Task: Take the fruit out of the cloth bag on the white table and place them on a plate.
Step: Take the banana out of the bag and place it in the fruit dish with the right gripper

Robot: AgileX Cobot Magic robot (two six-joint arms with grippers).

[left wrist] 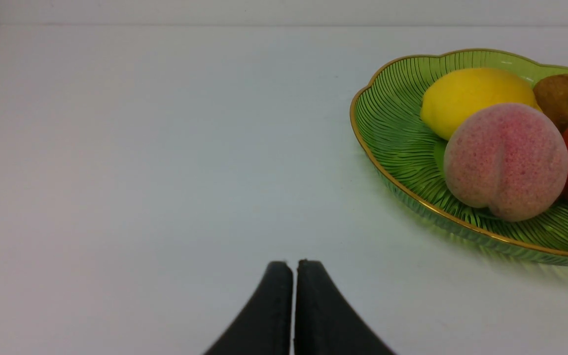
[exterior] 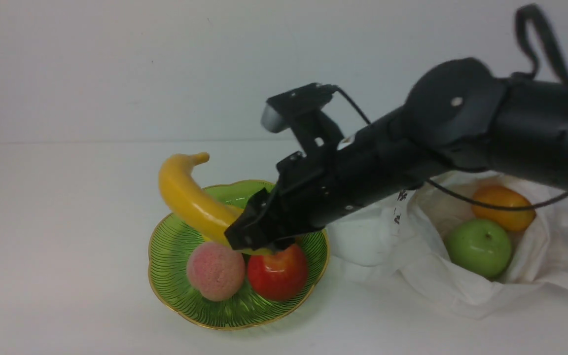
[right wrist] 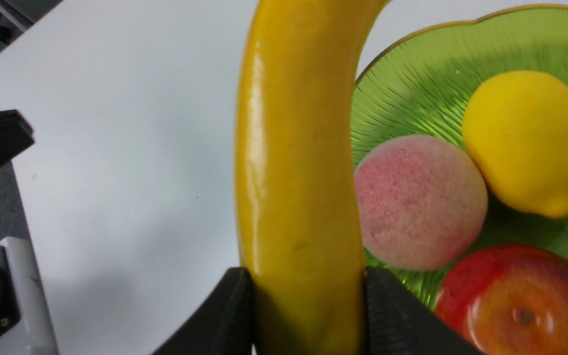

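Right gripper grasps the banana over the plate — green apple and orange fruit wait in the cloth bag

The front view looks forward and down over the white table, plate at seven o'clock, cloth bag at four. The left wrist view skims the tabletop; the right wrist view hangs close over the banana. All share the plate.
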